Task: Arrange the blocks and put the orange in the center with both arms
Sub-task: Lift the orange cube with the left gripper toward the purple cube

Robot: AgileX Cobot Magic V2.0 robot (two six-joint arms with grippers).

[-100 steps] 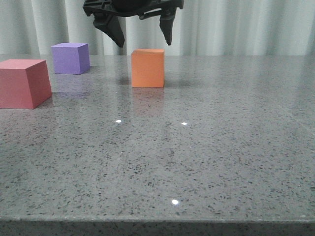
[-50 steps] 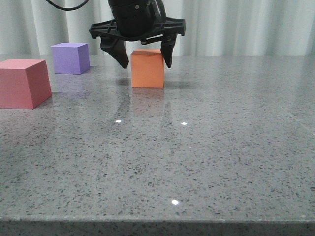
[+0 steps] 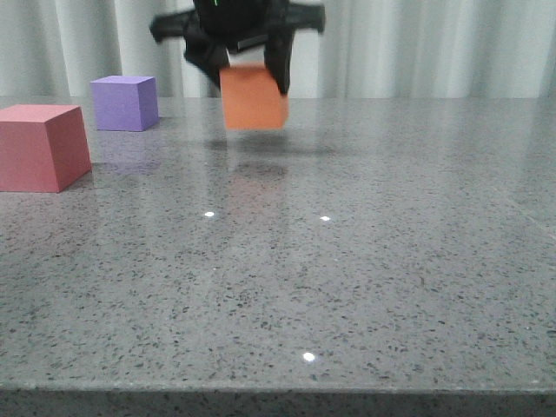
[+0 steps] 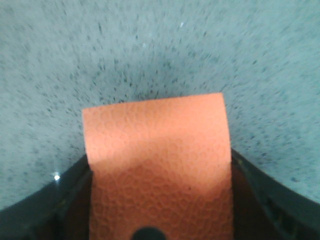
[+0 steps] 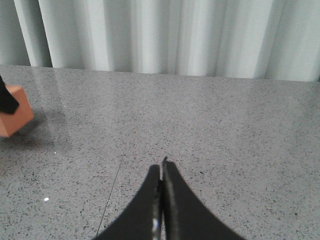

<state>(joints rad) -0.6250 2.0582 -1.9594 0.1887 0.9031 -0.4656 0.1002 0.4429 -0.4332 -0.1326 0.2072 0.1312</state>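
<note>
The left gripper (image 3: 248, 74) is clamped on the orange cube (image 3: 254, 97), one dark finger on each of two opposite side faces. The cube hangs clear of the grey table (image 3: 365, 261), with its shadow directly beneath the claw. In the left wrist view the orange cube (image 4: 157, 165) fills the space between the fingers, held by the fingertips.

The purple cube (image 3: 124, 102) stands well off to the claw's left, and the red-pink cube (image 3: 41, 146) lies further left and nearer the camera. Both rest on the table, untouched.

The right gripper (image 5: 161, 175) is closed on nothing, fingertips together above bare table, with the orange cube (image 5: 14, 117) well apart on its left.

Handling judgement: the dimpled, matte surface suggests foam, so the cube is probably light and slightly compressible. The front view is motion-blurred, so any tilt in the grasp cannot be confirmed. Grip flat on opposite faces, at mid-height, with moderate force; the matte texture should resist slipping
</note>
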